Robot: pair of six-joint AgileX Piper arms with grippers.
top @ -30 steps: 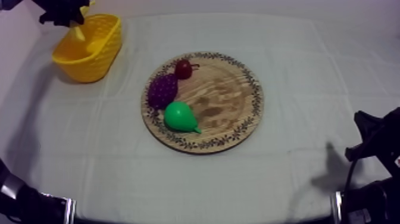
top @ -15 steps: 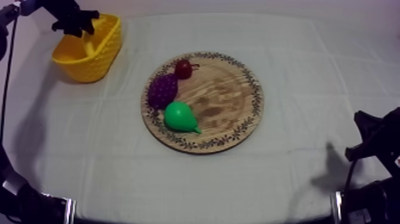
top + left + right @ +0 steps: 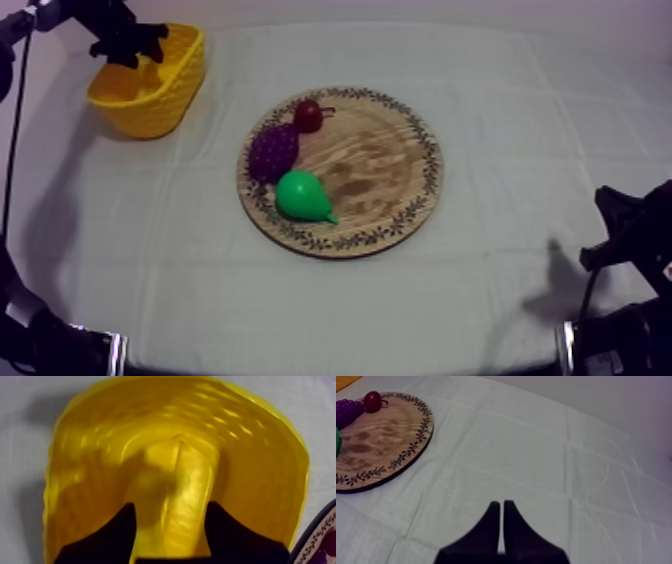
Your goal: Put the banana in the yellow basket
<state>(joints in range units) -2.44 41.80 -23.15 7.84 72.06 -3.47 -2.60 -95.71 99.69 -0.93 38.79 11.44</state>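
Observation:
The banana (image 3: 172,483) lies inside the yellow basket (image 3: 150,90), seen between and below my left gripper's (image 3: 170,507) spread fingers, which do not close on it. In the top view my left gripper (image 3: 127,38) hangs open over the basket's far rim at the table's back left. The round wooden board (image 3: 375,165) sits mid-table, holding a bunch of grapes (image 3: 272,150), a small red fruit (image 3: 308,115) and a green pear (image 3: 303,196). My right gripper (image 3: 502,507) is shut on nothing above bare cloth, right of the board (image 3: 383,438).
My right arm (image 3: 630,245) rests low at the table's right edge. The basket's wall (image 3: 260,461) surrounds the left fingers on all sides. The board's patterned rim (image 3: 322,536) lies just beside the basket. Open cloth stretches between the board and the right arm.
My left gripper's fingers have spread apart over the basket, and the banana that hung from them a second ago now lies in the basket. The right arm has not moved.

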